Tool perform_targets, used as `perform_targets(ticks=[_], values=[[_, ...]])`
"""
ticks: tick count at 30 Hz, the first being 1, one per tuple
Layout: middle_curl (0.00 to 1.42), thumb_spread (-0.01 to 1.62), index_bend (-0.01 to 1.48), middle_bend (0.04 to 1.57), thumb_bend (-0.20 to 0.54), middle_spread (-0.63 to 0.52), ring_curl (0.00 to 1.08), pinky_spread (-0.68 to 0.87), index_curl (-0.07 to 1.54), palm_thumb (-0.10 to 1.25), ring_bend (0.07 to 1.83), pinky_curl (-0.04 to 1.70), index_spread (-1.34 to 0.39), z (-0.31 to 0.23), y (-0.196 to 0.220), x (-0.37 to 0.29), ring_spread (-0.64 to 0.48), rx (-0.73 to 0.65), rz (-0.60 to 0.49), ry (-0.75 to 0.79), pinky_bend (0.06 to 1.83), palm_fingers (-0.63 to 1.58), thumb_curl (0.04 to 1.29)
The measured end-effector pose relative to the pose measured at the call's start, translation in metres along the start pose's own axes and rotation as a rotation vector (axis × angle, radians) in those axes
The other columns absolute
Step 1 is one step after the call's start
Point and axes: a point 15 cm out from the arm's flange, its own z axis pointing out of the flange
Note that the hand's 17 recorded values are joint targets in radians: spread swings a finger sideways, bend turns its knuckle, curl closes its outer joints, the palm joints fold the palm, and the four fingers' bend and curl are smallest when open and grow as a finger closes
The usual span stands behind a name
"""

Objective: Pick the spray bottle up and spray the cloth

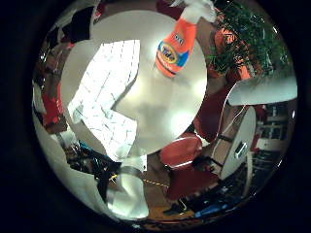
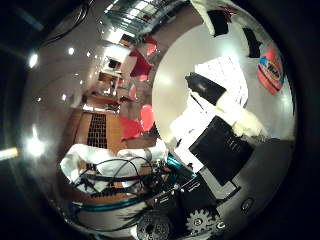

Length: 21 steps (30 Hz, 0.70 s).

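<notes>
An orange spray bottle [image 1: 175, 50] with a white trigger head stands on a round white table [image 1: 170, 109]. A white checked cloth [image 1: 107, 87] lies spread on the table beside the bottle, with one end hanging over the edge. In the right thumb side palm view the bottle [image 2: 270, 72] and the cloth [image 2: 228, 72] are small and far off. My hand [image 2: 220, 140] hovers well above the table, away from both. Its black and white fingers reach out and hold nothing.
Red chairs [image 1: 181, 151] stand around the table, and more chairs [image 2: 133, 126] stand farther out in the room. Green plants [image 1: 248, 39] are beyond the table behind the bottle.
</notes>
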Motion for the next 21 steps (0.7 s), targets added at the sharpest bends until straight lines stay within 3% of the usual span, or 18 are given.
perform_targets(ticks=[12, 21], values=[[0.72, 1.05, 0.19, 0.62, -0.025, -0.21, 0.55, -0.28, 0.58, 0.74, 0.93, 1.08, -0.36, -0.058, -0.013, 0.067, -0.29, 0.321, 0.128, -0.071, 0.30, 0.48, 0.46], [0.68, 1.06, 0.18, 0.55, -0.025, -0.15, 0.53, -0.12, 0.51, 0.71, 0.81, 1.05, -0.28, -0.028, 0.024, 0.126, -0.19, 0.474, 0.326, -0.223, 0.33, 0.32, 0.44]])
